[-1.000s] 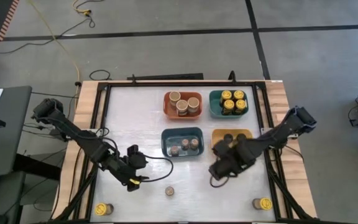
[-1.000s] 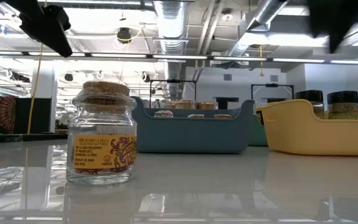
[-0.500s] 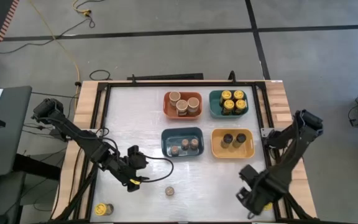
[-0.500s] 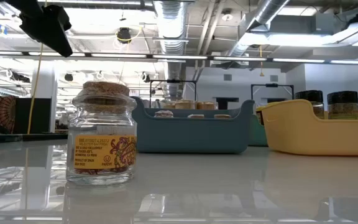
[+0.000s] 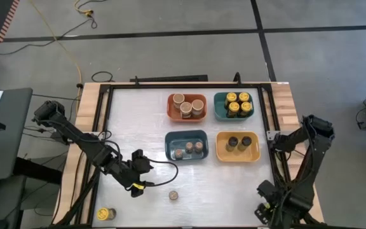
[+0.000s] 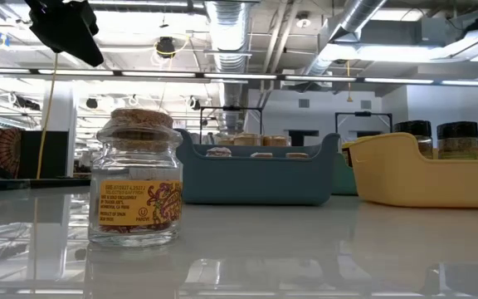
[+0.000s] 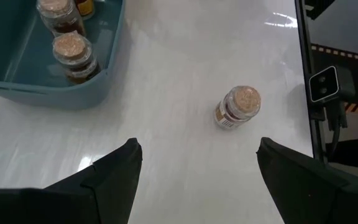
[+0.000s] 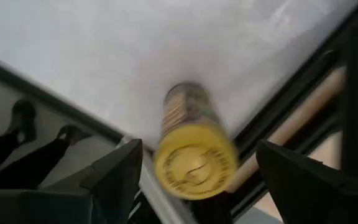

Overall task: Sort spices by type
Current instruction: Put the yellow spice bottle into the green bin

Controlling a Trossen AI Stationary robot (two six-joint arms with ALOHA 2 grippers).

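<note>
A cork-topped spice jar (image 5: 173, 196) stands on its base near the table's near edge, large in the low view (image 6: 136, 199) and ahead of the fingers in the left wrist view (image 7: 238, 107). My left gripper (image 5: 135, 173) hangs open above the table, to the jar's left (image 7: 197, 148). My right gripper (image 5: 271, 208) is open at the near right corner. Its fingers stand on either side of a yellow-lidded jar (image 8: 194, 155), which stands on the table; I see no touch. Another yellow-lidded jar (image 5: 107, 214) stands at the near left corner.
Four bins sit mid-table. An orange bin (image 5: 170, 108) holds tan-lidded jars, a teal bin (image 5: 217, 107) yellow-lidded jars, a blue bin (image 5: 169, 146) cork-topped jars and a yellow bin (image 5: 221, 147) two dark-topped jars (image 6: 457, 139). A dark frame rims the table; bare surface lies left of the bins.
My right gripper has swung away from the yellow bin toward the table's near right corner and now stands over the yellow-lidded jar there. Both dark-topped jars show in the yellow bin now that the arm is gone.
</note>
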